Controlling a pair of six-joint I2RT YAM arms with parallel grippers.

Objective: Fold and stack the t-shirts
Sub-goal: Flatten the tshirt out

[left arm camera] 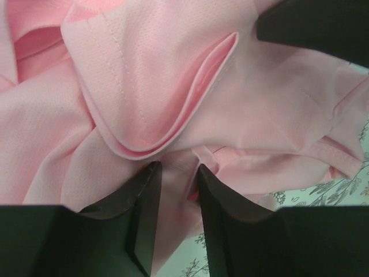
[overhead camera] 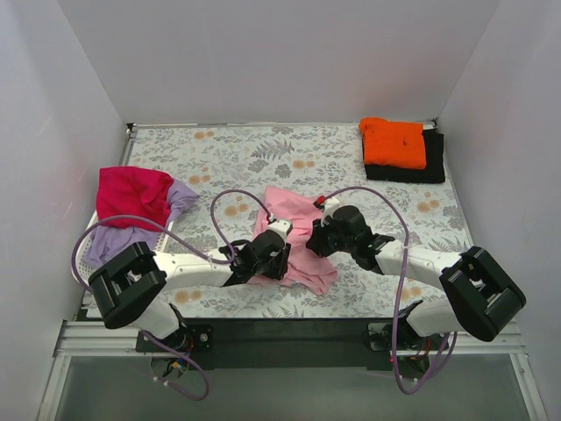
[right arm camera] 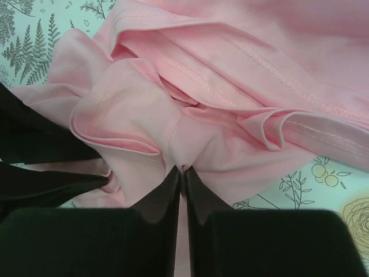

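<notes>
Floral table (overhead camera: 263,149) carries the light pink t-shirt (overhead camera: 289,210), long axis running far to near; left fingers (left arm camera: 144,213) are closing on bunched cloth and right fingers (right arm camera: 164,202) pinch it, side by side

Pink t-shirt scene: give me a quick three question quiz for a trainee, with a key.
1. True or false: the right gripper is shut on the pink t-shirt.
2. The orange t-shirt lies on a shirt of which colour: A black, B green, C white?
3. How many t-shirts hang over the white basket?
Key: 1 true; 2 A, the black t-shirt; 3 two, the magenta-red t-shirt and the lavender t-shirt.
</notes>
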